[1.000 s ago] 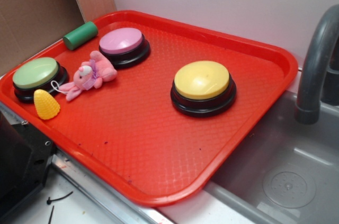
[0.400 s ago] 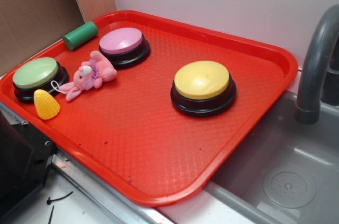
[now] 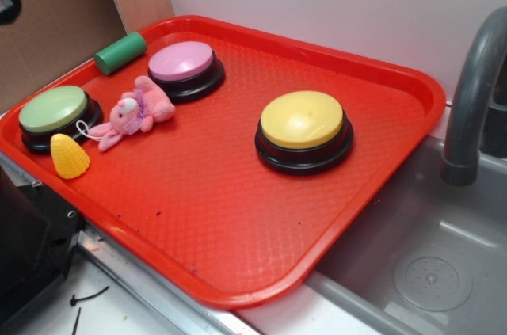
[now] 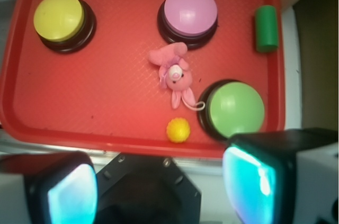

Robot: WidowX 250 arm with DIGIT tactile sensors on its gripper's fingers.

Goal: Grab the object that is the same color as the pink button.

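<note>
The small pink plush bunny (image 3: 136, 112) lies on the red tray (image 3: 238, 216) between the pink button (image 3: 184, 66) and the green button (image 3: 55, 115). In the wrist view the bunny (image 4: 174, 73) lies just below the pink button (image 4: 189, 13), its white string toward the green button (image 4: 235, 108). My gripper (image 4: 164, 192) hangs high above the tray's near edge, jaws wide apart and empty, far from the bunny. In the exterior view only a bit of the arm shows at the top left corner.
A yellow corn-shaped toy (image 3: 70, 156) lies by the green button; it also shows in the wrist view (image 4: 178, 130). A green cylinder (image 3: 120, 53) lies at the tray's far corner. A yellow button (image 3: 303, 129) stands mid-tray. A grey faucet (image 3: 474, 97) and sink (image 3: 428, 272) are at the right.
A part of the arm has come into the top left corner of the exterior view. The things on the tray have not moved.
</note>
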